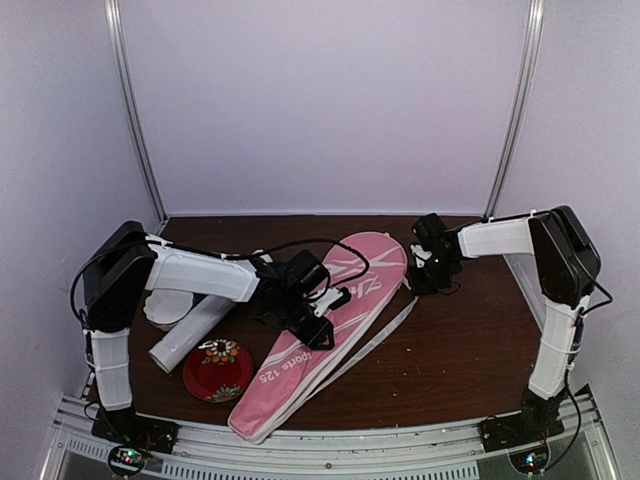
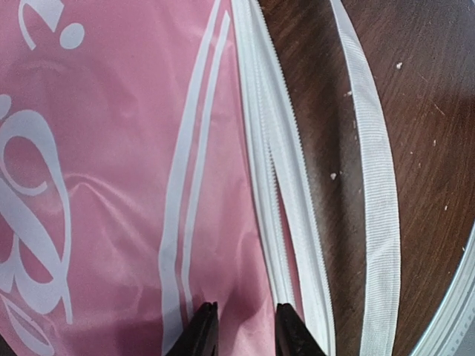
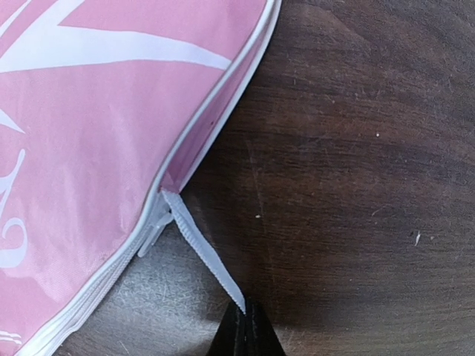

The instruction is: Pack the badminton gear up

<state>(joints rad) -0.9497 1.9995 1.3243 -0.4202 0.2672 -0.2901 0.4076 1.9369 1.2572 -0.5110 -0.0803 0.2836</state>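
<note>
The long pink bag [image 1: 290, 370] with white lettering lies diagonally across the middle of the table. My left gripper [image 1: 322, 325] rests on its middle. In the left wrist view the gripper's fingers stand apart over the bag's pink cloth [image 2: 111, 185] just beside the white zipper [image 2: 278, 148]. My right gripper [image 1: 425, 280] is at the bag's wide far end. There it [image 3: 245, 326] is shut on the white strap that runs out from the bag's edge [image 3: 89, 133]. A long white tube [image 1: 190, 335] lies left of the bag.
A red floral plate [image 1: 215, 368] sits at the front left, between the tube and the bag. A white bowl [image 1: 160, 308] shows partly behind the tube. The bag's white strap [image 1: 385, 335] loops onto the wood to its right [image 2: 371, 185]. A zipper pull [image 3: 152, 233] hangs at the bag's edge.
</note>
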